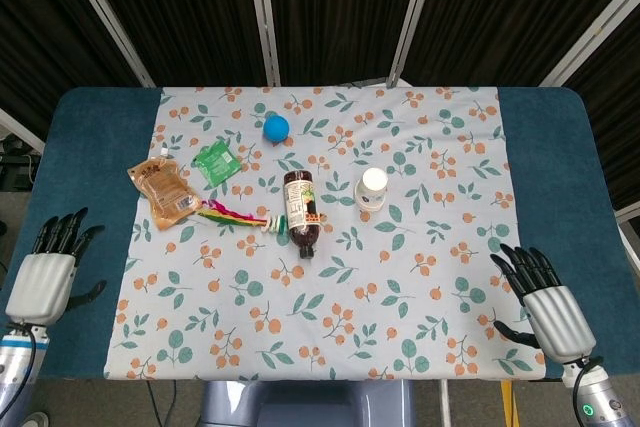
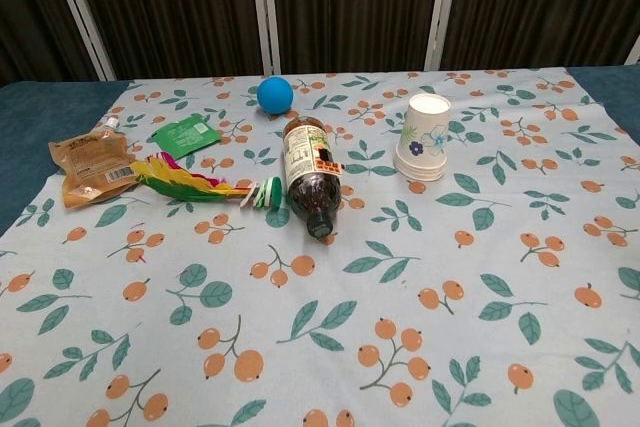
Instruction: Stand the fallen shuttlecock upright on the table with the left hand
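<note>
The shuttlecock (image 1: 240, 216) lies on its side on the patterned cloth, its colourful feathers pointing left and its white-and-green disc base (image 2: 265, 192) touching the side of a fallen dark bottle (image 1: 299, 212). In the chest view the feathers (image 2: 185, 179) reach toward a brown pouch. My left hand (image 1: 48, 269) hovers open near the table's front left edge, well left and forward of the shuttlecock. At the front right my right hand (image 1: 545, 297) stays open and empty. Neither hand shows in the chest view.
A brown pouch (image 1: 162, 190) lies left of the shuttlecock and a green packet (image 1: 217, 163) behind its feathers. A blue ball (image 1: 276, 127) sits farther back. An upside-down paper cup (image 1: 372, 189) stands right of the bottle (image 2: 310, 175). The cloth (image 1: 330, 297) covers the blue table (image 1: 90, 147).
</note>
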You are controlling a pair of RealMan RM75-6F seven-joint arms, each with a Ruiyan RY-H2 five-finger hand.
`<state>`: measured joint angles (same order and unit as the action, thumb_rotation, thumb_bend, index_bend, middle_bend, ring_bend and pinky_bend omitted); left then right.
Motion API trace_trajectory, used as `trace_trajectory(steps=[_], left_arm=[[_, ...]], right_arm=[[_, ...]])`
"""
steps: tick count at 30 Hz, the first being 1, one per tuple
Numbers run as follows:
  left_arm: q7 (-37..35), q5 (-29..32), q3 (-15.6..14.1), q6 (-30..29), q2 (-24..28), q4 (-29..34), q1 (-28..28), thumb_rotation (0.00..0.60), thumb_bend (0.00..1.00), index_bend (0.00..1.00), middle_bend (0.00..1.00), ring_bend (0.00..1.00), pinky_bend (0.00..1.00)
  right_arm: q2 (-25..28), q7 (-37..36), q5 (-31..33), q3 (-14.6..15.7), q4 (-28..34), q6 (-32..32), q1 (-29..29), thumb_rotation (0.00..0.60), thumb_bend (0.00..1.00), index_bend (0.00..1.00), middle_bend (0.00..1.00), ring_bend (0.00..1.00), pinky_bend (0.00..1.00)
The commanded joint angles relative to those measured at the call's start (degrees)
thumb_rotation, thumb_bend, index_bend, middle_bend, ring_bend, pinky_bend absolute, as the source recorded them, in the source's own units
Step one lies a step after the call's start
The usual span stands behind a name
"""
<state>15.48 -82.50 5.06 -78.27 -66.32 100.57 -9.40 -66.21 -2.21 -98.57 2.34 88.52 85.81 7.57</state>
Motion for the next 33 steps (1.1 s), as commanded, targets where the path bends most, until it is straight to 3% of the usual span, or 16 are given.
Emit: trace_trajectory(steps=[1,8,11,18,33], left_arm=[[4.0,5.9,4.5,5.2,-2.6,-1.2,-5.2,0.600,0.27,0.23,0.00,0.00,0.00],[10.4,15.6,9.2,12.0,-8.2,-5.3,-13.0,0.600,0.36,0.38,0.00,0.00,0.00],[13.1,20.0,10.2,14.3,-10.8,-7.7,-15.8,0.600,0.38,0.40,0.00,0.00,0.00],[18.8,27.6,10.4,17.0,-16.4,-13.4,-20.6,0.600,0.41,0.42,0.00,0.00,0.00],[22.9,35.7,11.2,18.6,-23.2,-20.2,-27.6,0.600,0.42,0.45,0.00,0.00,0.00]], right_arm=[[0.1,-0.3,0.0,0.0,0.1,0.1,0.0,0.600,0.05,0.08,0.00,0.00,0.00],[0.1,-0.5,0.0,0.0,0.0,-0.1,0.1,0.600,0.05,0.08,0.00,0.00,0.00],[0.2,-0.7,0.1,0.1,0.1,-0.2,0.1,0.600,0.05,0.08,0.00,0.00,0.00],[0.3,-1.3,0.2,0.1,0.1,-0.4,0.2,0.600,0.05,0.08,0.00,0.00,0.00],[0.3,-1.4,0.5,0.0,0.3,-0.7,0.3,0.600,0.05,0.08,0.00,0.00,0.00]])
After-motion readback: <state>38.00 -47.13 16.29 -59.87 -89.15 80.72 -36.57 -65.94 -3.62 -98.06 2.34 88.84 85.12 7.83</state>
